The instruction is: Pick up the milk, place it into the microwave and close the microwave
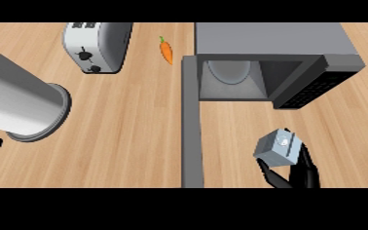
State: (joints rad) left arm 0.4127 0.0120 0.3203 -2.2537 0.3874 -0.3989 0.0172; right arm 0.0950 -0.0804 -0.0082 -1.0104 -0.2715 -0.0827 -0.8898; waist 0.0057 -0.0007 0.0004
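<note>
Milk ends our sweep: at the far left a large grey cylinder stands, cut off by the edge, while the toaster (97,46) and carrot (166,50) lie far back on the table (122,141), out of the way. The microwave (273,41) has its door (191,126) swung toward us, baring the cavity. Near and right, our right hand (300,173) has its fingers wrapped round the milk (277,148), short of the opening, ready, we judge, to carry it in.
</note>
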